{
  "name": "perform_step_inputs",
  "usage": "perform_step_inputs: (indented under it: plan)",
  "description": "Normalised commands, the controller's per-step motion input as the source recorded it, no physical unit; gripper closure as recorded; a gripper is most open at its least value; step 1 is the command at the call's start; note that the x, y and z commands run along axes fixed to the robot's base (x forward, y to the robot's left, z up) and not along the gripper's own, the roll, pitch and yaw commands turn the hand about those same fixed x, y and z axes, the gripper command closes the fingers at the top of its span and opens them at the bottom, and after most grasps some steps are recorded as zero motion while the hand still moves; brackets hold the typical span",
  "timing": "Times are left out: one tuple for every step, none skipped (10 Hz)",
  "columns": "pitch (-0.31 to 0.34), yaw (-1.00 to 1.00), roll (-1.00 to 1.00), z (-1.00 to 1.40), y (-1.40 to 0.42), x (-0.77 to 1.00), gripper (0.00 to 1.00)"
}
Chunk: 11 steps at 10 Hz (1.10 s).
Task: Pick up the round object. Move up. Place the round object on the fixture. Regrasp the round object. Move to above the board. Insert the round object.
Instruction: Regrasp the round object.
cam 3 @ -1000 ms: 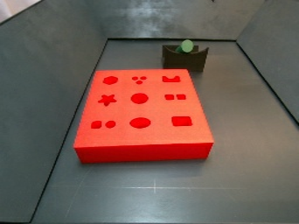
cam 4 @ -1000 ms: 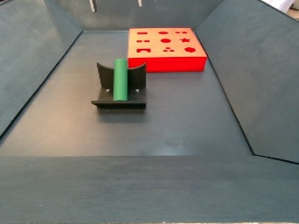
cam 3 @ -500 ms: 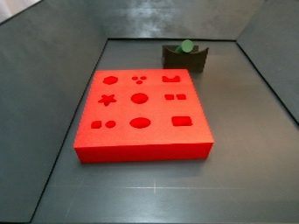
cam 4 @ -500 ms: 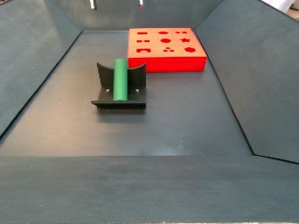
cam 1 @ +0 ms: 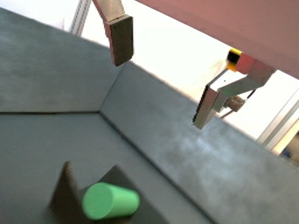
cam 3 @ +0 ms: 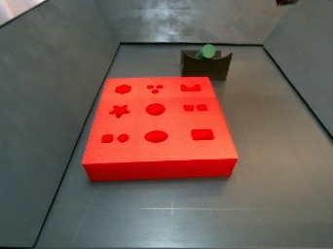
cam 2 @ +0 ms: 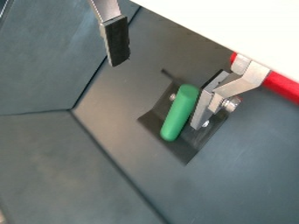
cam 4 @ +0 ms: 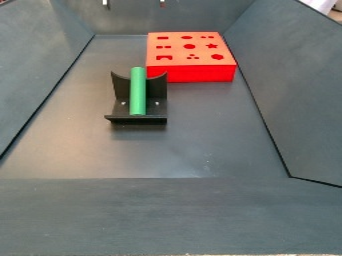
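We see the round object (cam 4: 136, 92), a smooth green peg, lying along the curved notch of the fixture (cam 4: 135, 118), left of centre in a side view. In another side view the fixture (cam 3: 205, 65) sits at the upper middle of the frame, behind the board, with only the peg's end (cam 3: 207, 51) showing above it. The board (cam 3: 159, 127) fills the middle of that frame, lying flat on the dark floor (cam 3: 169, 216), its recesses facing up (a star, circles, squares and paired dots). Board and fixture stand apart, with a strip of bare floor between them. In the side view where the peg shows at full length, the board (cam 4: 190, 56) lies at the upper middle, beyond the fixture.

The hand (cam 2: 162, 63) hangs above the fixture and is released: its two silver fingers (cam 2: 115, 39) stand wide apart with nothing between them. In both wrist views the peg lies below the hand, not touching either finger. In a wrist view the peg (cam 2: 177, 113) rests in the fixture (cam 2: 160, 107) just beside one finger, and a red edge of the board (cam 2: 278, 83) shows beyond it. In another wrist view we look at the peg's round end (cam 1: 110, 200), with the hand (cam 1: 165, 76) open above it.
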Motion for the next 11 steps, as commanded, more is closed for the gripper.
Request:
perform_step_inputs:
  plan:
    - [0.177, 0.14, 0.79, -0.02, -0.04, 0.09, 0.00]
    - [0.159, 0.17, 0.59, -0.01, -0.04, 0.09, 0.00]
    - [0.137, 0.18, 0.40, -0.01, -0.04, 0.09, 0.00]
    - [0.094, 0.20, 0.22, -0.01, -0.03, 0.09, 0.00]
    - [0.062, 0.20, 0.16, -0.01, -0.03, 0.08, 0.00]
    - [-0.018, 0.20, 0.07, -1.00, 0.07, 0.03, 0.00]
    - [-0.038, 0.18, 0.06, -1.00, 0.07, 0.03, 0.00]
    - [-0.087, 0.14, 0.06, -1.00, 0.07, 0.05, 0.00]
    - [-0.107, 0.12, 0.06, -1.00, 0.07, 0.05, 0.00]
    - [-0.127, 0.07, 0.06, -1.00, 0.06, 0.06, 0.00]
    - [-0.131, 0.05, 0.06, -1.00, 0.06, 0.06, 0.00]
